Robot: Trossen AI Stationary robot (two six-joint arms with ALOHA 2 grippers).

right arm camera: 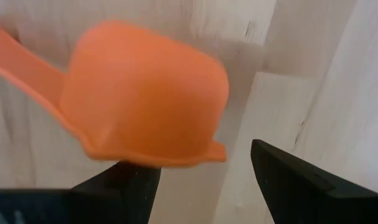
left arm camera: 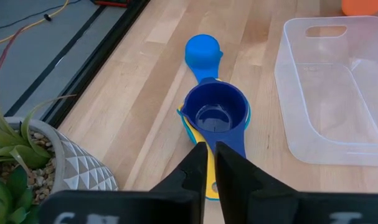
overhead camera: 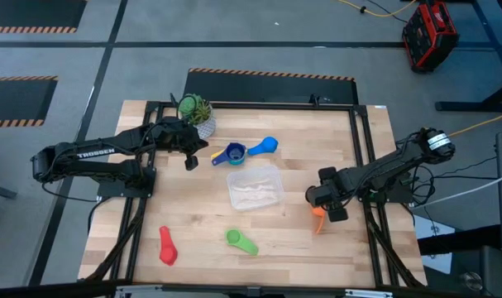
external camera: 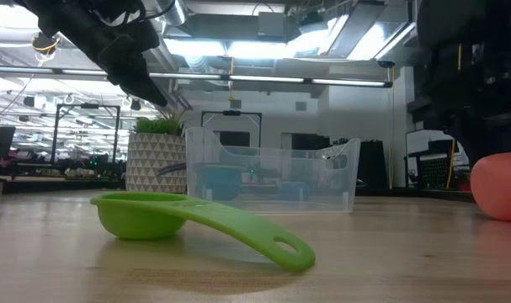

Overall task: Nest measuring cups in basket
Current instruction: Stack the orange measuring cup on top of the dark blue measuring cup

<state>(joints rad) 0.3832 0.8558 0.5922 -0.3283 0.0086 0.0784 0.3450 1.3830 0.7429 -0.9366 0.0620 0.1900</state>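
Near the far left corner of the surface (overhead camera: pixel 176 223), the left fingers (left arm camera: pixel 228 180) are pressed nearly together, their tips in the air short of the yellow handle (left arm camera: pixel 208 180) that pokes out beneath the dark blue cup (left arm camera: pixel 216 114); they hold nothing. That dark blue cup sits upright, stacked on a yellow one, with the light blue cup (left arm camera: pixel 202 50) lying just to the right of it. A potted plant (overhead camera: pixel 197 112) stands beside the left arm at the far edge.

By the right edge, the right fingers (right arm camera: pixel 288 180) stand apart, and the orange cup (right arm camera: pixel 145 102) lies on its side between and just ahead of them on the wood, not gripped.

The clear basket (overhead camera: pixel 255 188) sits near the middle of the surface, empty of cups, just beside the blue stack. The green cup (overhead camera: pixel 241 240) lies upright toward the near edge, and the red cup (overhead camera: pixel 167 247) lies closer to the near left corner, well apart from the basket.
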